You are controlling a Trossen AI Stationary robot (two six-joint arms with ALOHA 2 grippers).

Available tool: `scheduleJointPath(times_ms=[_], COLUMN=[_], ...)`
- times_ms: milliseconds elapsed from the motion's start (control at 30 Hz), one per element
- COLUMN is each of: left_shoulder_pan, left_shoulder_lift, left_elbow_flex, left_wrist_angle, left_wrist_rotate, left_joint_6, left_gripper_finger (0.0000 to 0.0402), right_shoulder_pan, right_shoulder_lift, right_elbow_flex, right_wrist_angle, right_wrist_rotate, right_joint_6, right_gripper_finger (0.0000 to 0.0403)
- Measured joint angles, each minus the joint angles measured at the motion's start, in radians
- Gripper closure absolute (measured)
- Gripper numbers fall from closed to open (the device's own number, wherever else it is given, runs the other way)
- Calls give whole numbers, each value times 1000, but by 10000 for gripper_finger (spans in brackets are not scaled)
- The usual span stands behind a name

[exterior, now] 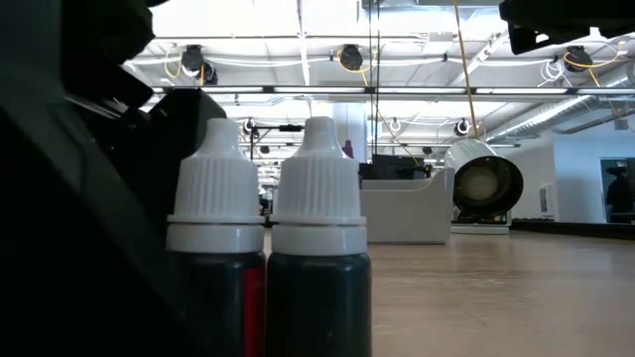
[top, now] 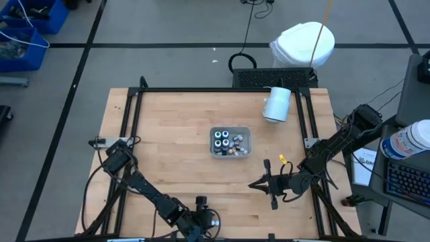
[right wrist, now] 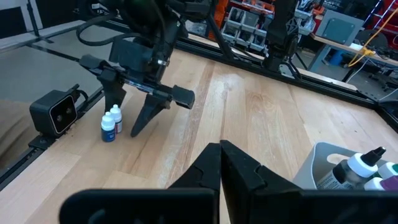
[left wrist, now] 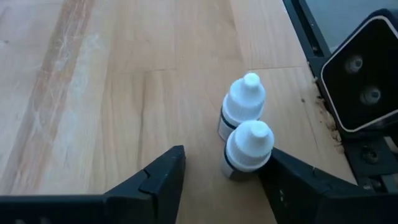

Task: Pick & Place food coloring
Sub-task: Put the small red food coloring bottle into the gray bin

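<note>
Two small food coloring bottles (left wrist: pixel 247 134) with white ribbed caps stand upright, side by side, on the wood table near its near edge; the low view shows them close up (exterior: pixel 268 248). My left gripper (left wrist: pixel 225 160) is open and low, with a finger on either side of the pair, as the right wrist view also shows (right wrist: pixel 127 106). More bottles (top: pixel 222 140) stand in the grey tray (top: pixel 213 152) at the table's middle. My right gripper (right wrist: pixel 221 152) is shut and hovers to the right of the tray's near side (top: pixel 263 183), touching nothing. My left gripper comes at the two bottles slanting down from the left. One finger (left wrist: pixel 280 177) stands right beside the nearer bottle's dark body (left wrist: pixel 233 171). Whether it touches the bottle, I cannot tell. The other finger (left wrist: pixel 165 174) is well apart from it.
A black camera box (left wrist: pixel 360 81) sits on the frame rail just beside the two bottles. A large white cylinder (top: pixel 277 104) lies at the table's far right. Black frame rails (top: pixel 134 114) run along the table's sides. Bare wood lies left of the tray.
</note>
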Motion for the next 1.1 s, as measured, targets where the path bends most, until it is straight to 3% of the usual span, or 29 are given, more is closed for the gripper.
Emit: scheduleJointPath(times_ms=[533,1100], left_shoulder_pan=[6,9], left_shoulder_lift=[-10,-10], left_elbow_flex=[28,28], left_wrist_angle=[-9,-18], left_wrist_rotate=[55,61], left_joint_6=[8,-5], left_gripper_finger=[190,261], right_shoulder_pan=[0,0], right_shoulder_lift=[0,0], right_elbow_flex=[0,0], right_wrist_angle=[0,0], right_wrist_rotate=[0,0], right_joint_6=[0,0], right_gripper_finger=[403,403])
